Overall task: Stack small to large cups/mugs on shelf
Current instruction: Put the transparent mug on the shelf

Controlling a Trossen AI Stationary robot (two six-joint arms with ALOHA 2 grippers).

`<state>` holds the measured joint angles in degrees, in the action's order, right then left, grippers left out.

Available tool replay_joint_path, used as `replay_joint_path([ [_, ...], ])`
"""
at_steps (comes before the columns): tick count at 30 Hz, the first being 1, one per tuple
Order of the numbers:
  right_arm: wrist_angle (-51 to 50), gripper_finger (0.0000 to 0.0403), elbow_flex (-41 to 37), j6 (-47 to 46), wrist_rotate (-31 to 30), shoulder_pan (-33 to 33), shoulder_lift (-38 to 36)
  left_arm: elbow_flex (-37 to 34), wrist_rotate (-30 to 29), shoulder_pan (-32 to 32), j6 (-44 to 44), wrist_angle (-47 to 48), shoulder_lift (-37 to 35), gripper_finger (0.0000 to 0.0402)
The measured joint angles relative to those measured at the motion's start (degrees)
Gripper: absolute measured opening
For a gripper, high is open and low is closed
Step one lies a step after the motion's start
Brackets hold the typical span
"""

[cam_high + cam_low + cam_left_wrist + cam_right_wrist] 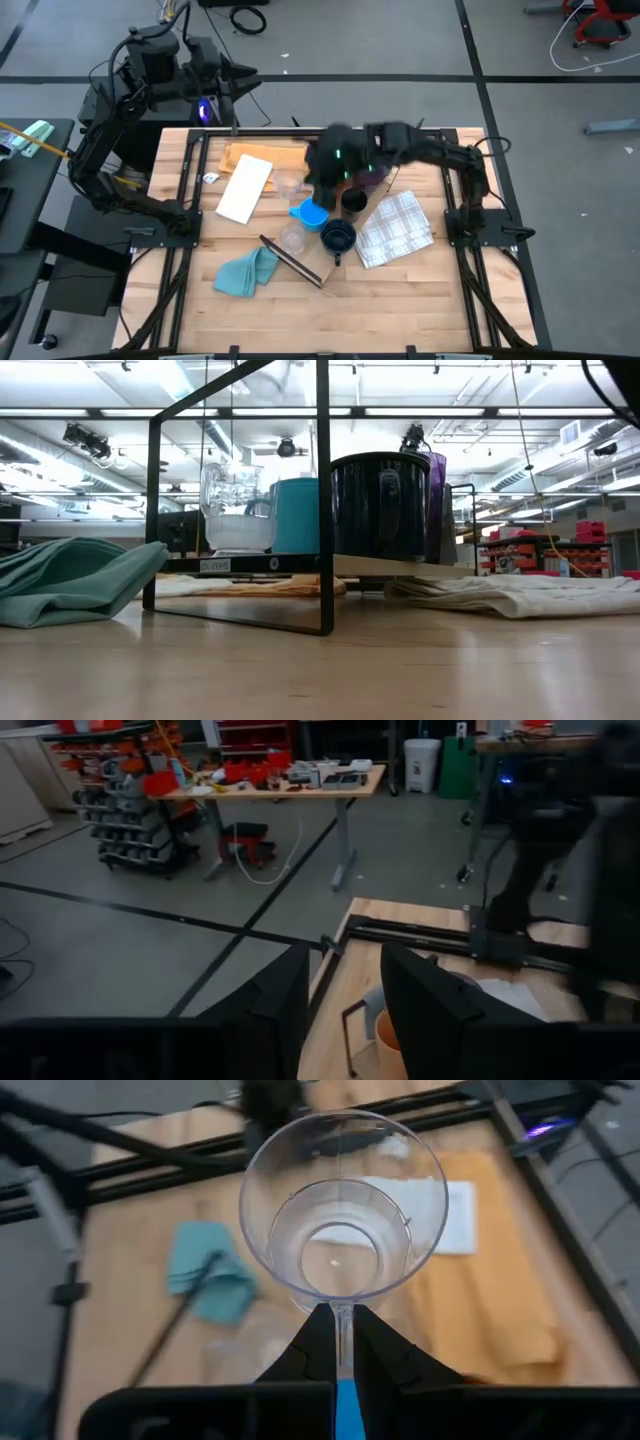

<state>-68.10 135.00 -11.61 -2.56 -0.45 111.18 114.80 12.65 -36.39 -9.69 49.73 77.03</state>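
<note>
My right gripper (322, 170) shows blurred over the table's middle, shut on a clear cup (343, 1205) whose mouth faces the wrist camera. Below stand a light blue mug (310, 213), a dark mug (338, 238), a black cup (353, 200), a purple tumbler (375, 180) and one more clear cup (292, 238). The shelf (400, 566), a board in a thin black frame, stands near the front (292, 260), with the cups on it in the low view. My left gripper (345, 970) is raised beyond the table's far left corner (240, 75). It is open, with nothing between its fingertips. My right gripper pinches a thin clear part at the cup's rim (343, 1312), on the side nearest the wrist, between its two nearly closed fingers. Whether that part is the lip or a handle I cannot tell. The fingers slant down from the table's right side. The cup hangs beyond the fingertips, clear of the table.
A teal cloth (247, 272) lies at the near left and a white checked cloth (397, 228) to the right of the mugs. An orange folded cloth (265, 158) lies at the far side with a white flat board (245, 188) partly on it. Black frame rails run along both side edges.
</note>
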Motion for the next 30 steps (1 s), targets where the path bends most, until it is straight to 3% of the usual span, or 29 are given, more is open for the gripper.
replay_joint_path([
  [6, -3.6, 0.0016, -0.3, -7.3, -5.7, 9.7, 1.1, 0.0, 0.0, -0.6, -0.1, -0.3, 0.0, 0.0142],
  [12, -6.1, 0.0016, -0.5, -16.0, -10.5, 14.9, 2.0, 0.0, 0.0, -0.5, -0.2, -0.7, 0.0, 0.0134],
  [30, -4.5, 0.0016, -12.6, -34.8, -13.9, 21.3, 2.1, 0.0, 0.0, -0.5, -1.4, -1.9, 0.0, 0.0133],
])
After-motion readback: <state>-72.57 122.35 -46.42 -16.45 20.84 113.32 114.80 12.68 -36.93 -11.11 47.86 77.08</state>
